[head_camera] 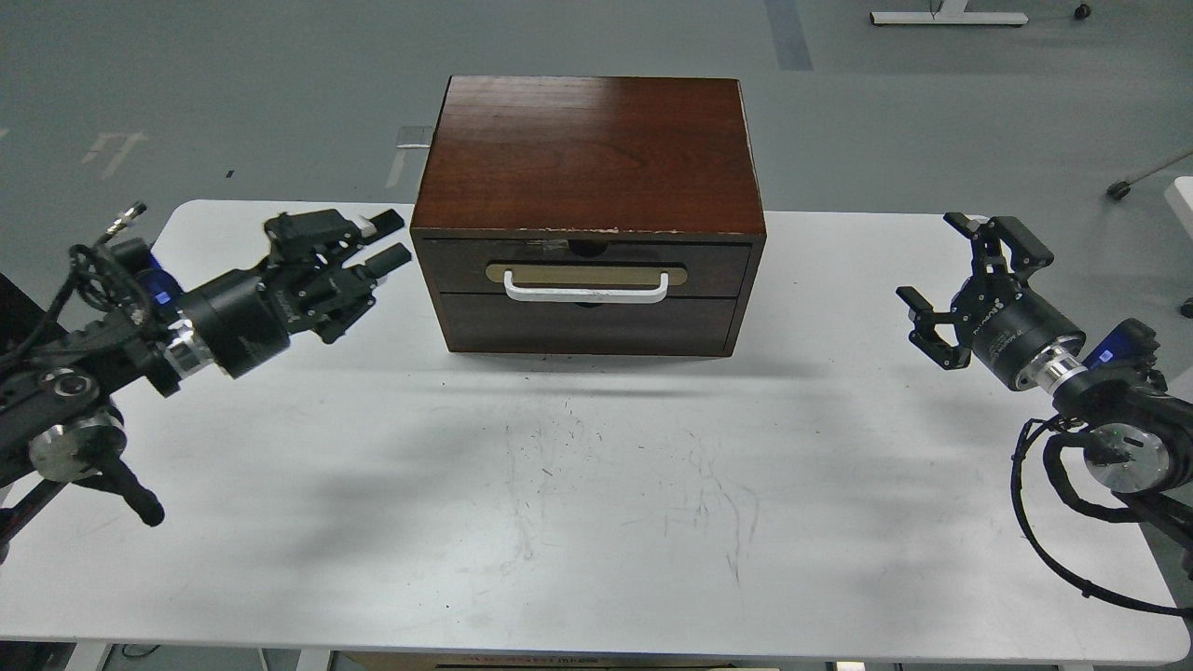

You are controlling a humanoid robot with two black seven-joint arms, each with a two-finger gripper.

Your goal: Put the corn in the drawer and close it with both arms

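Note:
The dark brown drawer (718,258) with its white bar handle (585,293) sits pushed in, flush with the front of the wooden box (587,149). The corn is out of view. My left gripper (391,240) is just left of the box at drawer height, clear of it, fingers slightly parted and empty. My right gripper (932,261) is open and empty, well to the right of the box, above the table.
The box stands at the back middle of the white table (596,485), with a plain lower front panel (587,324) under the drawer. Grey floor lies beyond the table's far edge.

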